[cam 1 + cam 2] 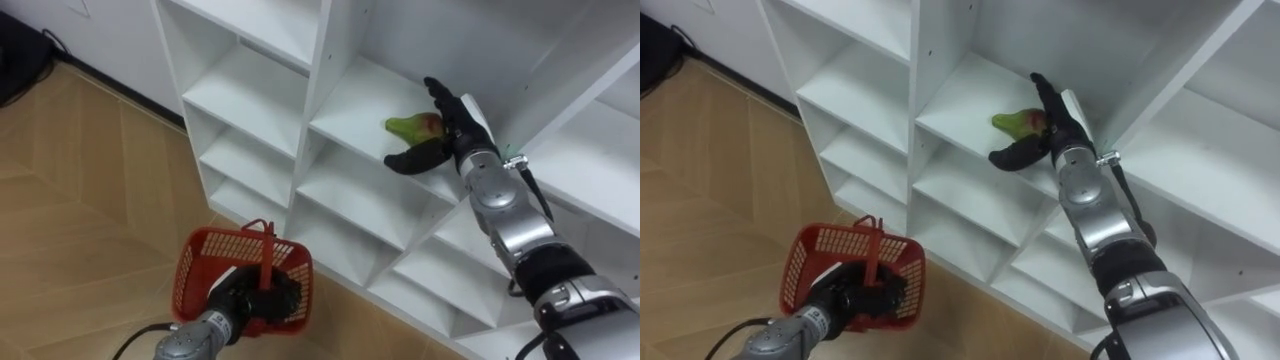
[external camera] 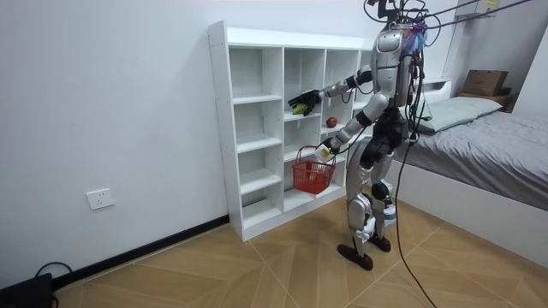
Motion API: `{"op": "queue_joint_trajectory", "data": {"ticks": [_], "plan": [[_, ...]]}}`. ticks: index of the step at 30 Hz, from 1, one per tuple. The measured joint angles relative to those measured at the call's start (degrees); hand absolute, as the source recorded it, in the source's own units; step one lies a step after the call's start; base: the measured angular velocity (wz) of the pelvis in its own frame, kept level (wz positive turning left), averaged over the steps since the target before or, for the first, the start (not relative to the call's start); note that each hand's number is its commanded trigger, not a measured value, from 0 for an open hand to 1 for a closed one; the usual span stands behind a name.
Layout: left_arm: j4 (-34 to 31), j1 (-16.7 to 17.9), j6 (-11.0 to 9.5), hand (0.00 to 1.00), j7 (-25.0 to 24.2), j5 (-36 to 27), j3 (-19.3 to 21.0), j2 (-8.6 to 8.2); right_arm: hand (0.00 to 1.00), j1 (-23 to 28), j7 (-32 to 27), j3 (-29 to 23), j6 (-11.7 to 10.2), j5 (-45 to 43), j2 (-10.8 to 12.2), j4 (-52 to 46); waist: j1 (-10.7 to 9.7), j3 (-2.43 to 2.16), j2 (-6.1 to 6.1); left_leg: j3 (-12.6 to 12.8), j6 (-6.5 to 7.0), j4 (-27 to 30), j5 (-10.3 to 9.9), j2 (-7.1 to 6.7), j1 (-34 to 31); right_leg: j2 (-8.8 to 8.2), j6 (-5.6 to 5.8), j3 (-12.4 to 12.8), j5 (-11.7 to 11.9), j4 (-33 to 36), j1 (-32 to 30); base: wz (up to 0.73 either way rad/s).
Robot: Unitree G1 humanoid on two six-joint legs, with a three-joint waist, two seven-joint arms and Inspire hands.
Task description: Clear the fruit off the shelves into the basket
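Note:
A green fruit with a red blush (image 1: 408, 126) lies on a middle shelf of the white closet (image 1: 250, 90). My right hand (image 1: 456, 128) reaches into that compartment. It is open, with straight fingers above the fruit and the thumb stretched out below it. Whether it touches the fruit I cannot tell. My left hand (image 1: 250, 296) is low at the front, shut on the handle of a red mesh basket (image 1: 198, 252) held over the floor. In the room view a small red fruit (image 2: 330, 122) sits in a compartment one column to the right and one shelf lower.
I stand close in front of the white shelf unit (image 2: 257, 128), on a wooden floor (image 1: 70, 200). A bed (image 2: 488, 128) stands at the room view's right, behind me. A wall socket (image 2: 100, 198) is on the wall at the room view's left.

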Motion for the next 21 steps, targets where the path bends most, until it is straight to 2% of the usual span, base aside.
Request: {"op": "queue_joint_trajectory", "data": {"ticks": [12,13,14,15,16,17,18,21], "plan": [[0.00,0.00,0.00,1.00,0.00,-0.01,-0.07,0.26,0.00,0.01,0.05,0.02,0.01,-1.37,0.02,0.07,0.00,0.01,0.02,0.11,0.00,-0.01,0.00,0.01,-0.04,0.00,0.00,0.05,0.00,0.00,-0.06,0.00],[0.00,0.00,0.00,1.00,-0.01,-0.01,-0.08,0.26,0.06,0.01,0.05,0.02,0.01,-1.44,0.02,0.07,0.00,0.01,0.02,0.12,0.00,-0.01,0.00,0.01,-0.04,0.00,0.00,0.05,0.00,0.00,-0.06,0.00],[0.00,0.00,0.00,1.00,0.00,-0.01,-0.08,0.26,0.20,0.01,0.05,0.02,0.01,-1.50,0.02,0.07,0.00,0.01,0.02,0.13,0.00,-0.01,0.00,0.01,-0.04,0.00,0.00,0.05,0.00,0.00,-0.06,0.00],[0.00,0.00,0.00,1.00,0.00,-0.01,-0.09,0.26,0.59,0.01,0.05,0.02,0.01,-1.55,0.02,0.07,0.00,0.01,0.02,0.14,0.00,-0.02,0.00,0.01,-0.04,0.00,0.00,0.05,0.00,0.00,-0.07,0.00],[0.00,0.00,0.00,1.00,0.00,-0.01,-0.09,0.26,0.71,0.01,0.05,0.02,0.01,-1.59,0.02,0.07,0.00,0.01,0.02,0.15,0.00,-0.02,0.00,0.01,-0.04,0.00,0.00,0.05,0.00,0.00,-0.07,0.00],[0.00,0.00,0.00,1.00,0.00,-0.05,-0.08,0.28,0.97,0.02,0.05,0.02,0.01,-1.60,0.02,0.14,-0.02,0.01,0.02,0.07,0.00,-0.01,0.00,0.01,-0.02,0.00,0.00,0.05,0.00,0.00,-0.05,0.00],[0.01,0.01,0.00,1.00,0.00,-0.12,-0.19,0.34,1.00,0.02,0.04,0.01,0.00,-1.60,0.05,0.26,-0.01,0.01,0.02,0.06,0.00,-0.01,0.00,0.00,0.02,0.00,0.00,0.08,0.00,0.02,-0.01,0.00],[0.14,0.01,0.00,1.00,0.00,-1.22,-0.53,0.52,1.00,0.00,-0.21,0.05,-0.08,-2.38,0.08,0.48,0.03,0.02,0.03,0.06,0.00,-0.01,0.00,0.00,0.03,-0.01,0.00,0.08,0.00,0.02,-0.01,0.00]]}}
